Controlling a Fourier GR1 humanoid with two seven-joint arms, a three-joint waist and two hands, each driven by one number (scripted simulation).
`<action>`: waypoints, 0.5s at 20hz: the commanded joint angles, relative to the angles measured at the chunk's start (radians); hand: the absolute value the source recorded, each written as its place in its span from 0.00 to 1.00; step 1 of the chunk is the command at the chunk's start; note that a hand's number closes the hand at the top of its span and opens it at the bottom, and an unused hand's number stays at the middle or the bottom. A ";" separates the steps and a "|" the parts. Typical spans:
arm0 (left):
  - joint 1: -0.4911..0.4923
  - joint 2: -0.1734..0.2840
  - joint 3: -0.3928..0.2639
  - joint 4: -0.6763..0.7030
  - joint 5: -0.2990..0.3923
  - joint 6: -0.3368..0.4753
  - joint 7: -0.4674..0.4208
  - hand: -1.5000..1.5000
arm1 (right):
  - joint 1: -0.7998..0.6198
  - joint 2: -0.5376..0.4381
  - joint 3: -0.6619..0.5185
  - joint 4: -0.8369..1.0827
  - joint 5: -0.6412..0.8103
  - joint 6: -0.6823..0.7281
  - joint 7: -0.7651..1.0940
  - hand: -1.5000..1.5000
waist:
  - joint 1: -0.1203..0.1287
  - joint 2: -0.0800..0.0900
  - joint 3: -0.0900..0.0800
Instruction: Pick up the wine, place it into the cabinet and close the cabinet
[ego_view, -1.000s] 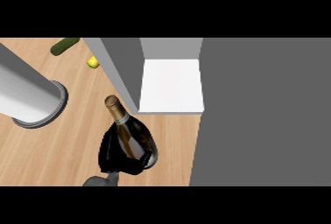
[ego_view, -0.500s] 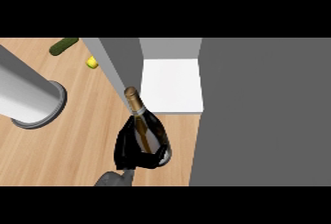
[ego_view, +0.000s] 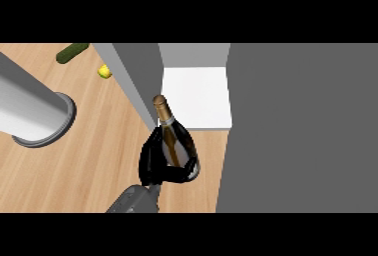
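Observation:
The wine bottle (ego_view: 176, 142) is dark glass with a brown foil neck. It hangs over the wooden counter (ego_view: 88, 170), neck pointing away from me. My left hand (ego_view: 153, 167) is shut on its lower body, the grey forearm coming in from the lower edge. The bottle's top lies at the front left corner of the cabinet's white shelf (ego_view: 198, 97), next to the open grey cabinet door (ego_view: 139, 80). The cabinet's grey outer face (ego_view: 299, 130) fills the right side. My right hand does not show.
A large grey cylinder (ego_view: 33, 112) with a darker base ring stands on the counter at the left. A green oblong vegetable (ego_view: 72, 52) and a small yellow fruit (ego_view: 105, 71) lie at the back, left of the door.
My left hand has carried the bottle to the right and away from me, from the open counter up to the shelf's front edge. The neck now points more straight ahead.

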 joint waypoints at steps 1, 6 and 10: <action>-0.129 0.000 -0.047 0.079 0.098 0.038 -0.036 1.00 | 0.010 -0.004 -0.026 -0.032 -0.056 0.006 0.002 0.00 | -0.006 0.001 0.000; -0.182 0.000 -0.046 0.161 0.136 0.021 -0.068 1.00 | -0.044 0.001 0.012 -0.074 -0.038 -0.033 0.082 0.00 | -0.006 0.001 -0.001; -0.232 0.000 -0.003 0.139 0.125 0.058 -0.023 1.00 | 0.085 0.049 0.083 -0.032 0.055 0.011 -0.053 0.00 | -0.001 -0.001 0.000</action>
